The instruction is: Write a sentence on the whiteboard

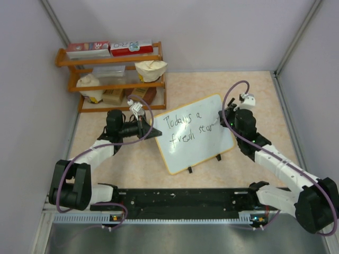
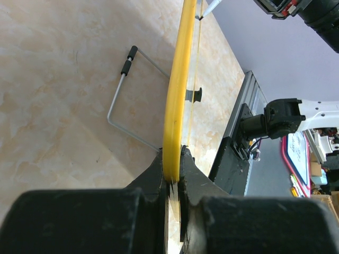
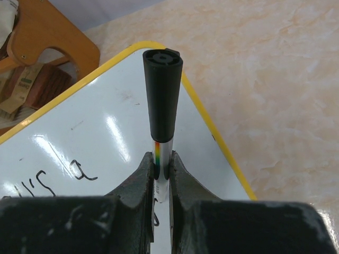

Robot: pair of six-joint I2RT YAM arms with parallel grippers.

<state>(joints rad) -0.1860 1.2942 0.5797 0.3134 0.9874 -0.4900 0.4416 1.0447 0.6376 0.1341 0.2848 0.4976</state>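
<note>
Clamped the whiteboard point(image 1: 204, 151), propped mid-table, by its edge in the left gripper point(image 2: 172, 159); pinched a marker point(image 3: 161, 95) in the right gripper point(image 3: 161, 165) beside the sentence point(image 1: 185, 127). Risked smudging ink or tipping it under hard pressure.

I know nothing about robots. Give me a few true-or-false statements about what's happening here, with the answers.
1. The left gripper clamps the whiteboard by its yellow edge. True.
2. The right gripper is empty. False: it is shut on a marker.
3. The whiteboard is blank. False: it carries two lines of black writing.
4. A wooden shelf stands at the far left. True.
</note>
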